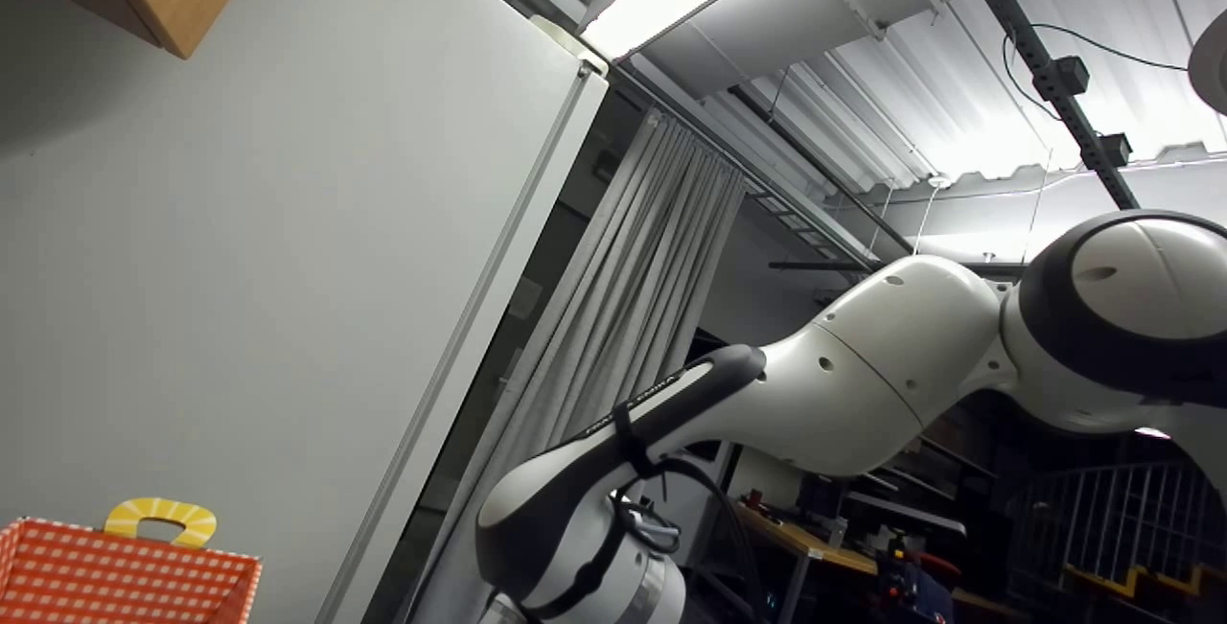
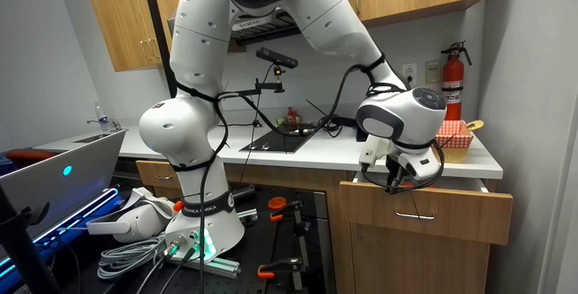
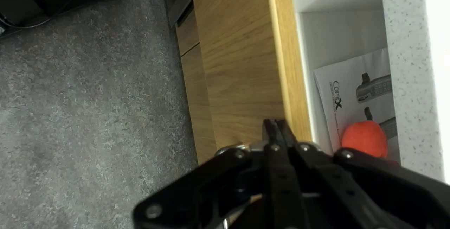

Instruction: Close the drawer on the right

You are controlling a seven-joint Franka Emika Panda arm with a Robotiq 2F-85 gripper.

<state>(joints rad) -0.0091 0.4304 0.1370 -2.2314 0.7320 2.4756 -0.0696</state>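
The drawer on the right has a wooden front (image 2: 469,215) with a silver handle (image 2: 414,216), and it stands pulled out below the white counter. In the wrist view its front (image 3: 242,63) runs down the middle, with the white inside to the right. A leaflet (image 3: 332,84) and a round orange-red thing (image 3: 365,138) lie inside. My gripper (image 3: 276,121) is shut with nothing between its fingertips. The fingertips overlap the outer face by the top edge; I cannot tell whether they touch. In an exterior view the gripper (image 2: 393,174) is just over the drawer's top edge, partly hidden by cable.
The counter edge (image 3: 409,81) overhangs the drawer's inside. A red checked basket (image 2: 456,136) and a fire extinguisher (image 2: 453,81) stand at the counter's right end. A grey wall (image 2: 533,104) rises right of the drawer. A black cable (image 2: 438,167) loops around the wrist.
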